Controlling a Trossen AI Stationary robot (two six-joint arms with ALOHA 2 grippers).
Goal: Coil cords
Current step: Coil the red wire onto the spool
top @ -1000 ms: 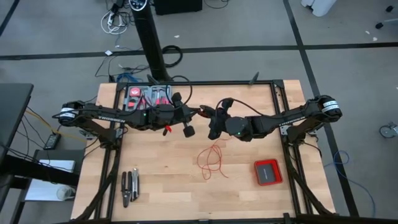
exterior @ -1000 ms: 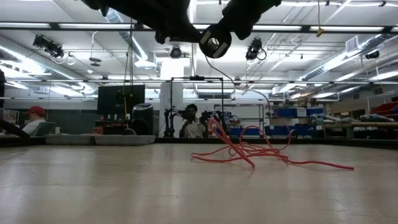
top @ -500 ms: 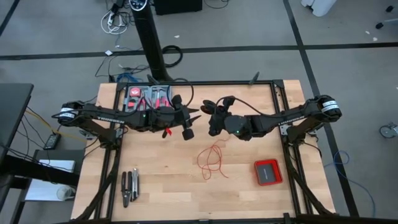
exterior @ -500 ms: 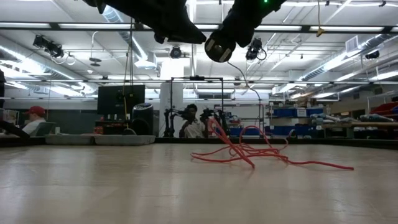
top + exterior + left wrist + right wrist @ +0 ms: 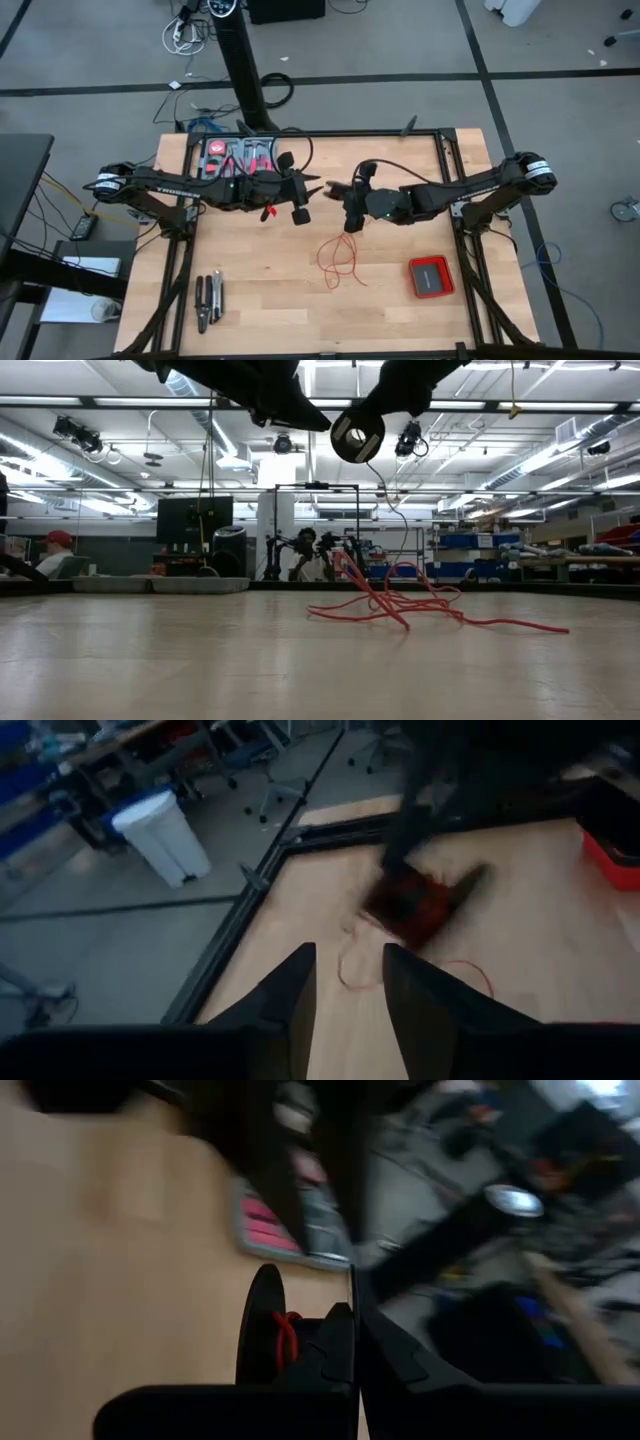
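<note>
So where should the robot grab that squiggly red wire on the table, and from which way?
Probably from straight above, at the top of the tallest loop. The red wire lies in loose loops on the table, and in the low view one loop arches up off the wood, leaving room for fingers beneath. The left gripper is open and free; the right gripper already holds the black spool.

A light wooden tabletop (image 5: 260, 300) carries three idle items. A flat red square box (image 5: 431, 277) lies near the right front corner. A set of dark pliers-like hand tools (image 5: 208, 301) lies near the left front edge, well apart from the box. A tray of red and grey tools (image 5: 238, 155) sits at the far left edge. Beyond the tabletop, a person in a red cap (image 5: 55, 550) sits in the room, and a white bin (image 5: 160, 836) stands on the grey floor.
</note>
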